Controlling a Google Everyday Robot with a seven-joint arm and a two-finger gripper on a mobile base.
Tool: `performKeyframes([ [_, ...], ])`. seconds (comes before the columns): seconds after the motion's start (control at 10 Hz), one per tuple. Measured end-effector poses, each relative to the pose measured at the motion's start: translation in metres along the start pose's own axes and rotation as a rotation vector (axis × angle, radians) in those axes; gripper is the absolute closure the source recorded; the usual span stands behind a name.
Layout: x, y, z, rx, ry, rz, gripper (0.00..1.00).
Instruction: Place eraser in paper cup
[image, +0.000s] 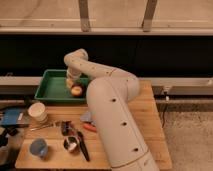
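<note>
View: just the one camera view, looking down on a wooden counter (145, 117).

Arm: the big white arm (112, 115) comes up from the 6 o'clock edge and bends over toward the counter's 10 o'clock corner. It blocks a good chunk of the middle.

End effector: the end effector (71, 83) hangs inside the green tray (50, 87), right against the orange ball (76, 91), at about 11 o'clock of it. Honestly can't tell if it's open or closed, or whether it has hold of anything.

Eraser: looks like the small dark block (65, 128) lying flat on the counter, at about 5 o'clock from the paper cup and near it. It's not in the cup, and it's well apart from the end effector.

Paper cup: the paper cup (37, 111) stands upright on the counter, just off the tray's 7 o'clock corner.

Other stuff: a blue cup (38, 148) sits at 6 o'clock of the paper cup, with a small metal cup (71, 144) at its 3 o'clock. A black-handled tool (82, 146) lies just beside the metal cup. A grey-blue block (86, 117) pokes out from behind the arm.
</note>
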Motion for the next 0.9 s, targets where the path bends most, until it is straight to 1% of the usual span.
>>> performKeyframes([
  [0.3,0.004,0.001,0.009,-0.027,-0.007,0.009,0.34],
  [0.5,0.006,0.001,0.015,-0.054,-0.015,0.024,0.34],
  [0.9,0.01,-0.002,0.029,-0.084,-0.016,0.036,0.34],
])
